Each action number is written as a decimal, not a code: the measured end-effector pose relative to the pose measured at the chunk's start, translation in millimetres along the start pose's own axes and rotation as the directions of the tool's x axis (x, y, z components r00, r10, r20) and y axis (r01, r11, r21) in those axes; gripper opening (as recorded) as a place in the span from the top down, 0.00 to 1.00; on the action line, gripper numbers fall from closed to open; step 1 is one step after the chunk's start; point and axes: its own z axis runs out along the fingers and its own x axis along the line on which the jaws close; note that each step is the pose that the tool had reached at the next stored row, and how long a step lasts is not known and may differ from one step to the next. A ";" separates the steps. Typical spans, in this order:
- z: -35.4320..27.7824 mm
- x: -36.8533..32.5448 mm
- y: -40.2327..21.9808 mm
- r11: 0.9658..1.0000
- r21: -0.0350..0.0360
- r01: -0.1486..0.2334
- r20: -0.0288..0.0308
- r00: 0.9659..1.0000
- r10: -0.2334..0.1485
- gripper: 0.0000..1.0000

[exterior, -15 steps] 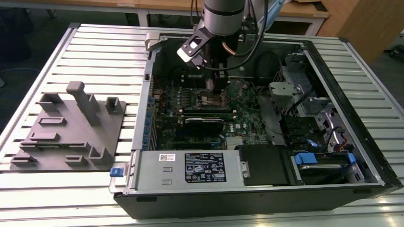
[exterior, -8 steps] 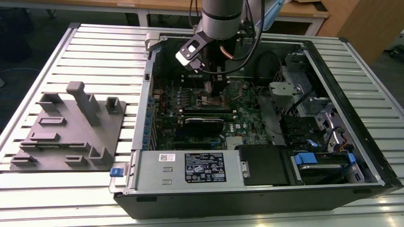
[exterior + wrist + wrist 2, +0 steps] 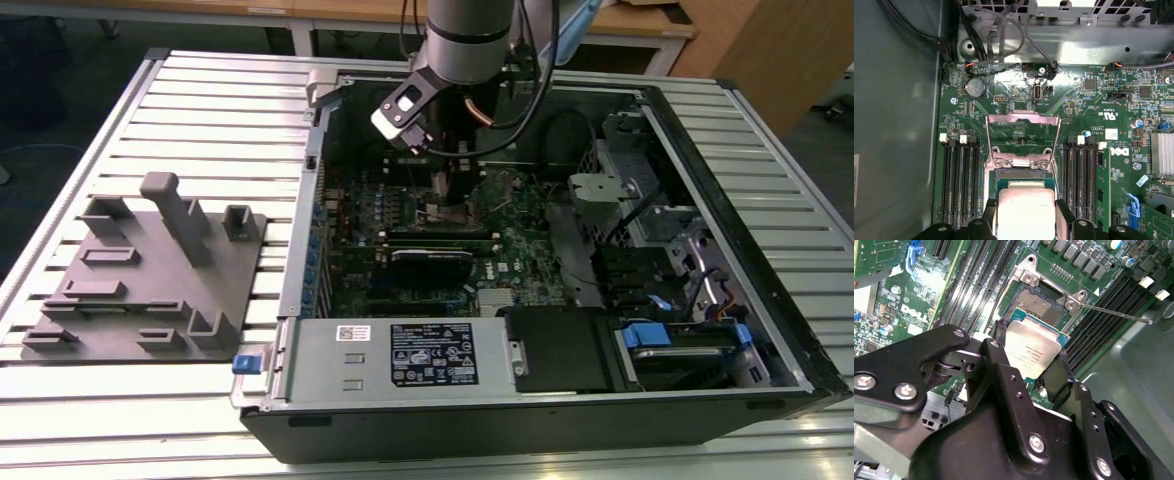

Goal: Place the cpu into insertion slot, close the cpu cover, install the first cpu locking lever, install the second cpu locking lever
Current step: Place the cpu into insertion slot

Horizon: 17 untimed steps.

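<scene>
While placement is judged unfinished, black tool point(image 3: 1030, 342): clenched on square silver-topped cpu point(image 3: 1036, 357)
Tan-gold square insertion slot point(image 3: 1040, 304): exposed beyond the tool
Thin metal square-frame cpu cover point(image 3: 1023, 119): raised open

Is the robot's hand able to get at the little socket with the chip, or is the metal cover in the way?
Probably yes. The cpu cover is flipped open, away from the insertion slot, which lies bare. The hand holds the cpu right by the slot, and nothing seems to sit between them.
</scene>
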 end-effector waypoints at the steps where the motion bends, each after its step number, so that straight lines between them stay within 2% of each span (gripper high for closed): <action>1: 0.0 0.0 0.0 1.000 0.000 0.000 0.000 1.000 0.000 0.46; 5: 1.2 0.0 -0.1 1.000 0.000 0.000 0.000 1.000 0.000 0.46; 17: 22.7 -0.3 -1.8 1.000 0.000 0.000 0.000 1.000 0.000 0.46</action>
